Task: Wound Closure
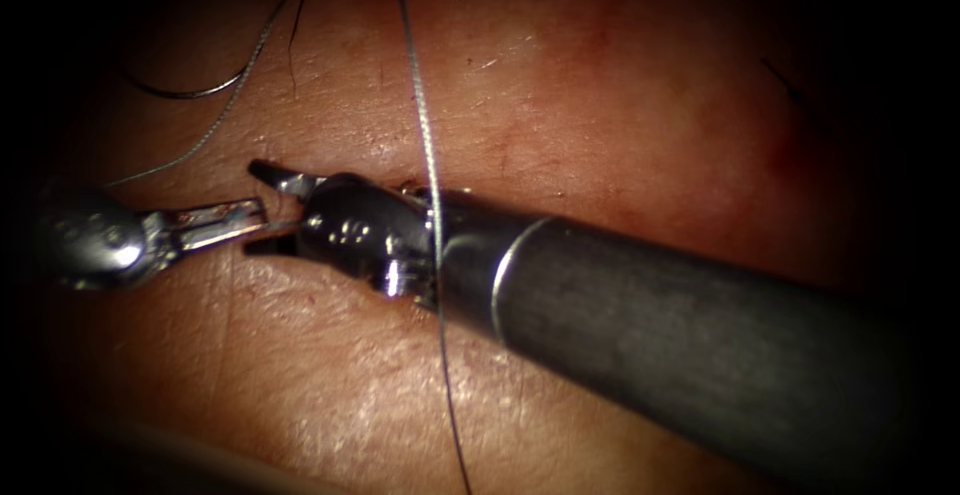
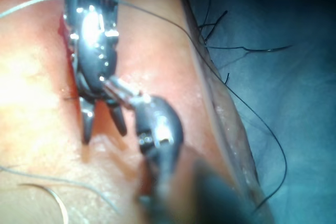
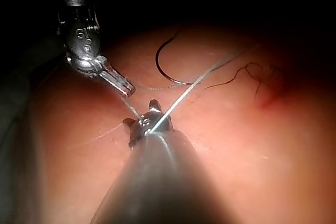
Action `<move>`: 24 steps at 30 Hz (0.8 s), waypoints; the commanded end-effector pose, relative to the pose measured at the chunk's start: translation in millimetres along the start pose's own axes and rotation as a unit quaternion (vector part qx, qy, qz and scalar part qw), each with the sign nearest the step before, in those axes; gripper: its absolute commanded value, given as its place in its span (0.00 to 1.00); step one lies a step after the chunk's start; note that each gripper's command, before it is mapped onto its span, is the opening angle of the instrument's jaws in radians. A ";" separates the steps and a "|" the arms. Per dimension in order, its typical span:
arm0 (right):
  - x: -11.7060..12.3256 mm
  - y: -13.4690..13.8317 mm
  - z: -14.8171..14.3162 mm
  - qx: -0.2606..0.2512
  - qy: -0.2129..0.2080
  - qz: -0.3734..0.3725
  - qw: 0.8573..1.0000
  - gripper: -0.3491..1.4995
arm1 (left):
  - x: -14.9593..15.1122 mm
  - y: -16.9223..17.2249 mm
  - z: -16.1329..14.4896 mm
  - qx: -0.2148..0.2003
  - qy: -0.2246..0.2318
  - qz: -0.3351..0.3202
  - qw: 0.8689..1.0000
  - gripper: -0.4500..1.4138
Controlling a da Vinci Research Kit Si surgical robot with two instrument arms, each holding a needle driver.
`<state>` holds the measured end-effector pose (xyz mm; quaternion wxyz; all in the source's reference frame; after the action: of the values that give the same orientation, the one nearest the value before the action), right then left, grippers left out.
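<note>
Needle (image 3: 169,66) loose on tissue (image 1: 620,105), right end effector (image 1: 272,210) spread, left end effector (image 1: 235,220) pressed together

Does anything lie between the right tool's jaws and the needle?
Yes: the left tool, jaws shut, points into the right tool's open, empty jaws; whether it grips thread is unclear. Thread crosses the tissue between them and the needle, lying free there.

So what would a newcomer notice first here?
The right claw, open and empty, comes over the tissue from the right, thread draped across it. The left claw, shut, points between those jaws; thread in it is unclear. The needle lies free on the tissue, upper left in the endoscope view.
</note>
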<state>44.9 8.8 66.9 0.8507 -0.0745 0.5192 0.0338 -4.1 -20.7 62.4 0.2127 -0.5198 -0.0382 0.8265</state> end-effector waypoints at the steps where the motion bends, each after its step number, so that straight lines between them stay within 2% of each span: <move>1: -0.2 -0.9 1.6 0.000 0.001 -0.001 1.000 0.99 | -0.8 1.0 0.0 -0.001 -0.002 -0.002 1.000 0.00; 9: -0.1 -1.1 2.7 0.004 0.007 -0.008 1.000 0.99 | -0.5 1.1 0.2 -0.002 -0.001 -0.003 1.000 0.00; 13: -0.3 -1.1 2.5 0.006 0.009 -0.009 1.000 0.91 | -0.5 1.1 0.2 -0.002 -0.001 -0.003 1.000 0.00; 15: 0.0 -1.2 2.0 0.026 0.022 -0.012 0.999 0.33 | -0.5 1.1 0.3 -0.002 -0.001 -0.003 1.000 0.00; 16: 0.3 -1.0 1.6 0.030 0.020 -0.010 0.999 0.00 | -0.5 1.1 0.3 -0.001 -0.001 -0.003 1.000 0.00; 24: 1.6 -0.2 0.2 0.029 -0.009 -0.042 0.999 0.00 | -0.5 1.1 0.1 -0.002 -0.001 -0.002 1.000 0.00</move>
<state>44.9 8.9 65.2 0.8586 -0.0726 0.5071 -0.0174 -4.4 -20.9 62.1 0.2130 -0.5202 -0.0396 0.8261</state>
